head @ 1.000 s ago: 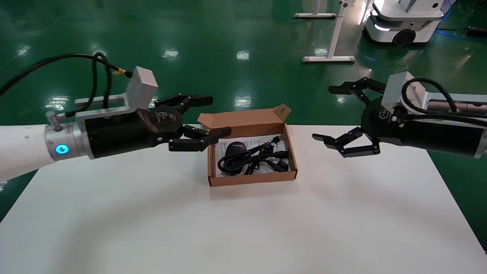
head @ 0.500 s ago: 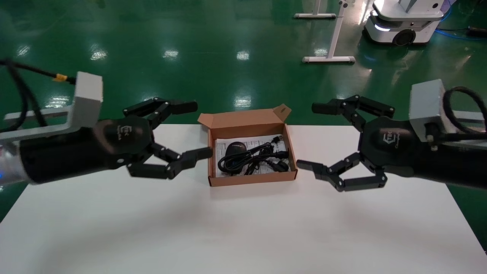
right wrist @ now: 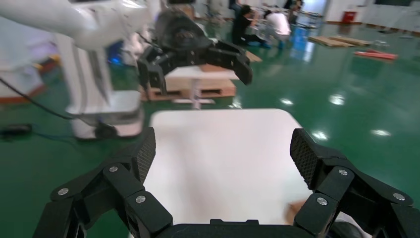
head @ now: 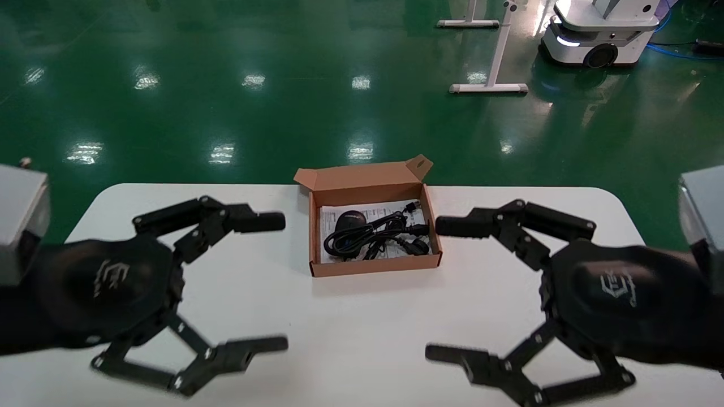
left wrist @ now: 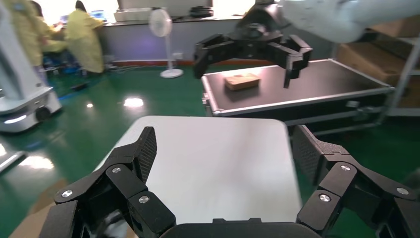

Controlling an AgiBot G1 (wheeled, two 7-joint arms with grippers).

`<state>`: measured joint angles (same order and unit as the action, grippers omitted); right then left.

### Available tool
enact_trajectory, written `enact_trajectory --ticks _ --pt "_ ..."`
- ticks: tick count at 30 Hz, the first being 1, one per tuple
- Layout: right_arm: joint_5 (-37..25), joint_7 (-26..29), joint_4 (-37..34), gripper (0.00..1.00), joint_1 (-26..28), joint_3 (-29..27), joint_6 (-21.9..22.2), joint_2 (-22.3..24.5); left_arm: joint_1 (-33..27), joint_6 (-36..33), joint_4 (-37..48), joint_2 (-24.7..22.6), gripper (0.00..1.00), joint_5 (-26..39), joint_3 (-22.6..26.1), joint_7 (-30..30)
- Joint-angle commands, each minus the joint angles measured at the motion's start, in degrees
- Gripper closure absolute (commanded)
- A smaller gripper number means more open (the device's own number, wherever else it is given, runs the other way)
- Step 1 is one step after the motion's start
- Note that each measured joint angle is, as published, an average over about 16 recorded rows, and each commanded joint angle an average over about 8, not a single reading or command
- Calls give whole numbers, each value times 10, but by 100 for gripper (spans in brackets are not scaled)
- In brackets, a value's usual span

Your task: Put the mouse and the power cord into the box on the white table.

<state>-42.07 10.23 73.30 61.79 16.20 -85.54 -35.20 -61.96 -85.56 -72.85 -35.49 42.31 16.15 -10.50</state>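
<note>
The brown box (head: 376,265) stands open at the back middle of the white table (head: 362,345), its lid flap raised behind it. Inside lie the black mouse (head: 347,221) and, to its right, the coiled power cord (head: 390,236) on a white printed sheet. My left gripper (head: 278,282) hovers over the table left of and nearer than the box, open and empty. Mirroring it on the other side, my right gripper (head: 440,289) is also open and empty. Each wrist view shows its own wide-spread gripper (left wrist: 224,153) (right wrist: 223,148) over bare tabletop, with the other arm's gripper farther off.
Green floor surrounds the table. A white mobile robot base (head: 599,34) and white stand legs (head: 489,87) are far behind at the right. A black case (left wrist: 297,89) with a small brown box on it sits beyond the table's end in the left wrist view.
Both arms have drawn back from the box's sides toward the near edge of the table, staying open. The box and its contents have not moved.
</note>
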Motion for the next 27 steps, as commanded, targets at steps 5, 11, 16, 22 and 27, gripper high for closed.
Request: enact_trajectory --ticks 5,11,16,22,27 --pt "20 16 22 0 -16 -7 -7 6 15 -8 -30 17 0 -20 -5 -7" --pt "14 12 15 0 -12 -6 -5 5 11 -5 -21 13 0 -15 -4 -5" --pt "10 10 11 0 -9 -4 -4 4 9 -4 -16 10 0 -11 -3 -4" --pt "7 8 7 0 -6 -3 -3 3 7 -3 -12 8 0 -8 -2 -3" --pt "5 7 6 0 -5 -3 -2 3 6 -2 -10 6 0 -7 -2 -3"
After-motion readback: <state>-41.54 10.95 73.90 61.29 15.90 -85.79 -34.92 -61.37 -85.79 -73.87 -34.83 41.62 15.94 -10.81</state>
